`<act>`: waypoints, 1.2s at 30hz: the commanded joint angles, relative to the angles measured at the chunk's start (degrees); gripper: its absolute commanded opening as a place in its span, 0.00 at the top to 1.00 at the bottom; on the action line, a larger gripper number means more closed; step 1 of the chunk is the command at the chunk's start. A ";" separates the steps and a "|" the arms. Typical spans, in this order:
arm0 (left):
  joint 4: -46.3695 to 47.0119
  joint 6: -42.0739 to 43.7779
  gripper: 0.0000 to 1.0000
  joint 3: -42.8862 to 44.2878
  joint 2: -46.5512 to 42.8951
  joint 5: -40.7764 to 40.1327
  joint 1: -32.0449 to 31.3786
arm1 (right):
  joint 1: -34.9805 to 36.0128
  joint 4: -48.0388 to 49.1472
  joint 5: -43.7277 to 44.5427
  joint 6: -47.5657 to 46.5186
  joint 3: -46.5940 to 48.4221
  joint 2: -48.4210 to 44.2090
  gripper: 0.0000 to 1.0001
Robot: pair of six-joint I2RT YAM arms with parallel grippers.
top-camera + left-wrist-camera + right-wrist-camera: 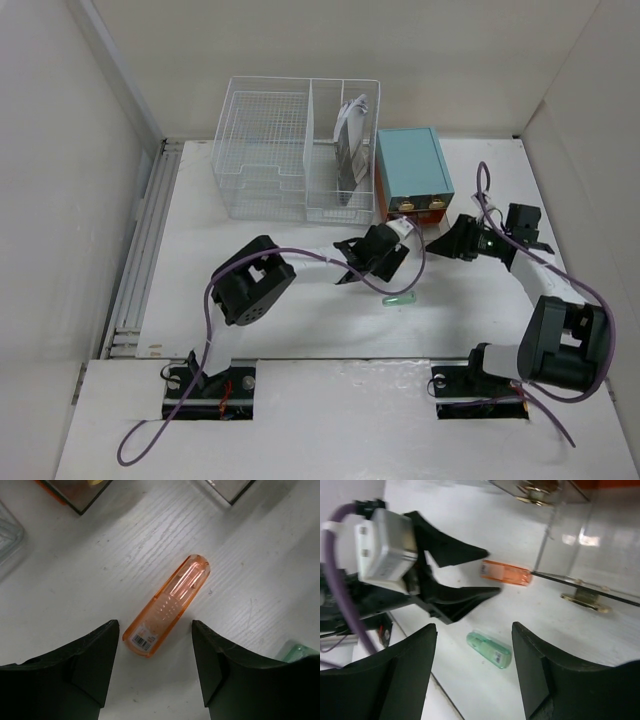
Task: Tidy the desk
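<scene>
The desk [300, 325] is a white tabletop walled by pale panels. An orange translucent case [167, 605] lies flat on it, also seen in the right wrist view [505, 573]; in the top view my left arm hides it. My left gripper [155, 626] is open and points down, its jaws on either side of the case's barcode end without touching it; it also shows in the top view [378, 255]. A green translucent case [398, 300] lies nearby. My right gripper [474, 627] is open and empty in front of the drawer box; in the top view it [447, 240] hovers right of the left one.
A white wire basket [270, 140] stands at the back, with grey papers [350, 140] in its right compartment. The teal-topped drawer box [412, 165] sits to its right, its clear drawers [570, 530] just beyond both cases. Purple cables loop off both arms.
</scene>
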 commanded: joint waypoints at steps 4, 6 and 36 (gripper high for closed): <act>1.38 5.46 0.46 2.57 2.17 5.26 0.61 | -1.03 -4.37 -10.68 -4.86 7.58 -0.98 0.33; 1.38 6.52 0.51 2.57 2.78 5.87 0.61 | -1.64 -4.38 -12.35 -5.65 8.11 -0.98 0.33; -2.40 -0.69 1.00 24.59 -1.71 13.17 -0.45 | -10.69 -34.97 -2.09 -52.77 23.50 -2.64 0.33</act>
